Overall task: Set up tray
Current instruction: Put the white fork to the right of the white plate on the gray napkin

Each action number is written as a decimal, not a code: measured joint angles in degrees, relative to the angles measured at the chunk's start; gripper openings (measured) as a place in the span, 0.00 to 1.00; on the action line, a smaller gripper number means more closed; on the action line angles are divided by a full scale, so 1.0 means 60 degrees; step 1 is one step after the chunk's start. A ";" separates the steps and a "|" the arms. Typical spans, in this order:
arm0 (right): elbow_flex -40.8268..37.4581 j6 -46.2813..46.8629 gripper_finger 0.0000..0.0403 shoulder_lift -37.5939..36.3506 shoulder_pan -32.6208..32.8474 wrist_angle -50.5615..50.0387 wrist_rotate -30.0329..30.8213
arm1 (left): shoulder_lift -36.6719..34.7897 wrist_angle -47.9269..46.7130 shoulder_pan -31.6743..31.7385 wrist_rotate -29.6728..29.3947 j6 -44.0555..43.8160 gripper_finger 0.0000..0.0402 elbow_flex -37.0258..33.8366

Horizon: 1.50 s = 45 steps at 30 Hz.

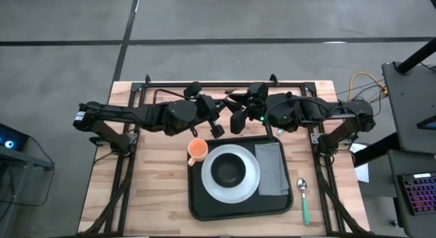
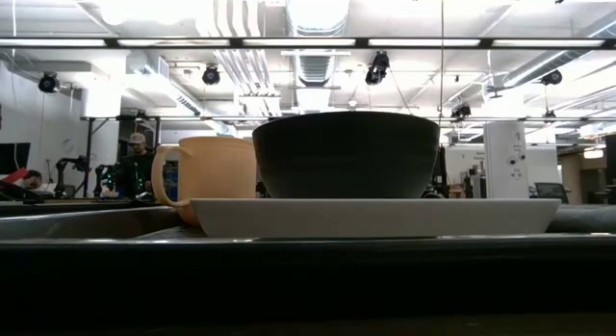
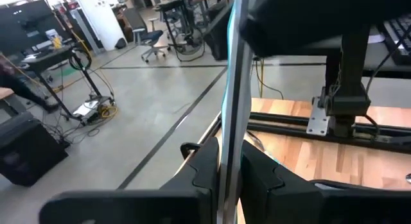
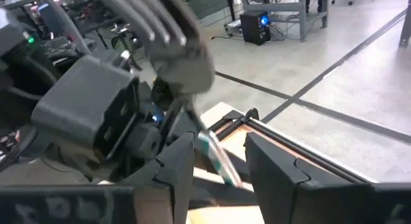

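Fork handoff over the back of the bench

Left end effector (image 1: 216, 127) is clamped on the fork (image 4: 168, 31); right end effector (image 4: 218, 161) gapes around its handle. Tray (image 1: 197, 207) sits below, near the front. Mistimed release could drop it.

We see a black tray (image 1: 197, 200) carrying a white plate (image 1: 231, 190), a black bowl (image 1: 227, 170), a grey cloth (image 1: 272, 168) and an orange cup (image 1: 197, 151). Beside it on the pale wood table (image 1: 153, 183) we see a silver spoon (image 1: 304, 200) with a green handle.
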 joint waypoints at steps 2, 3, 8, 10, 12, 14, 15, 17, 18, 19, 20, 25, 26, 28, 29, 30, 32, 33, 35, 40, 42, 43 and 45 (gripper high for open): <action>-0.0007 0.0007 0.30 0.0020 -0.0014 -0.0003 0.0004 | 0.0010 -0.0074 0.0000 0.0000 0.0000 0.04 -0.0003; -0.0009 0.0007 0.29 0.0028 -0.0014 -0.0003 0.0004 | 0.0021 -0.0134 0.0000 0.0000 0.0000 0.04 0.0027; -0.0011 0.0110 0.21 0.0169 -0.0062 -0.0003 0.0000 | 0.0007 -0.0088 -0.0007 0.0000 0.0000 0.04 0.0080; -0.0011 0.0106 0.16 0.0231 -0.0075 -0.0011 0.0000 | 0.0015 -0.0113 -0.0004 0.0004 0.0000 0.04 0.0080; -0.0011 0.0038 0.10 0.0299 -0.0072 -0.0031 0.0099 | 0.0018 -0.0174 -0.0007 -0.0009 -0.0023 0.04 0.0077; -0.0011 -0.0043 0.05 0.0294 -0.0076 -0.0090 0.0145 | 0.0011 -0.0177 -0.0007 -0.0047 -0.0046 0.04 0.0076; -0.0011 -0.0047 0.05 0.0291 -0.0076 -0.0091 0.0142 | 0.0010 -0.0152 -0.0007 -0.0038 -0.0042 0.04 0.0076; -0.0011 -0.0038 0.05 0.0270 -0.0076 -0.0167 0.0142 | 0.0007 -0.0173 -0.0007 -0.0028 -0.0036 0.04 0.0072; -0.0011 -0.0036 0.05 0.0266 -0.0076 -0.0223 0.0142 | 0.0007 -0.0178 -0.0007 -0.0025 -0.0036 0.04 0.0069; -0.0011 -0.0036 0.04 0.0243 -0.0076 -0.0239 0.0143 | 0.0011 -0.0161 -0.0007 -0.0008 -0.0036 0.04 0.0069; -0.0011 -0.0030 0.04 0.0187 -0.0073 -0.0244 0.0128 | 0.0007 -0.0121 -0.0007 0.0008 -0.0030 0.05 0.0069; 0.0363 0.0216 0.04 0.0113 -0.0037 -0.1134 0.0000 | -0.0029 -0.0072 0.0015 0.0158 0.0075 0.19 0.0069; 0.0487 0.0352 0.04 0.0113 -0.0039 -0.1439 0.0000 | -0.0036 -0.0072 0.0015 0.0171 0.0155 0.22 0.0069; 0.0698 0.0560 0.04 0.0106 -0.0039 -0.2043 0.0016 | -0.0092 -0.0082 0.0011 0.0178 0.0338 0.26 0.0069; 0.0773 0.0618 0.04 0.0102 -0.0039 -0.2287 0.0047 | -0.0134 -0.0085 0.0011 0.0175 0.0418 0.28 0.0069; 0.0835 0.0698 0.03 0.0096 -0.0037 -0.2611 0.0075 | -0.0207 -0.0105 0.0011 0.0129 0.0492 0.31 0.0066; 0.0914 0.0993 0.03 0.0087 0.0002 -0.3308 0.0084 | -0.0387 -0.0088 0.0015 0.0109 0.0511 0.34 0.0066; 0.0966 0.1209 0.03 0.0092 0.0014 -0.3679 0.0077 | -0.0519 -0.0099 0.0018 0.0143 0.0510 0.36 0.0066; 0.1003 0.1865 0.03 0.0094 0.0062 -0.4532 -0.0021 | -0.0733 -0.0087 0.0022 0.0244 0.0508 0.39 0.0066; 0.1001 0.4329 0.03 0.0044 0.0377 -0.6359 -0.2185 | -0.1475 -0.0586 0.0007 0.0429 0.0506 0.42 0.0066; 0.0882 0.5144 0.03 0.0044 0.0713 -0.6867 -0.3041 | -0.1816 -0.1002 0.0011 0.0525 0.0501 0.42 0.0068; 0.0776 0.5478 0.03 0.0044 0.0900 -0.7003 -0.3353 | -0.1962 -0.1270 0.0011 0.0529 0.0502 0.42 0.0066; 0.0571 0.6078 0.03 0.0035 0.1195 -0.7154 -0.3856 | -0.2167 -0.1640 0.0011 0.0539 0.0501 0.42 0.0066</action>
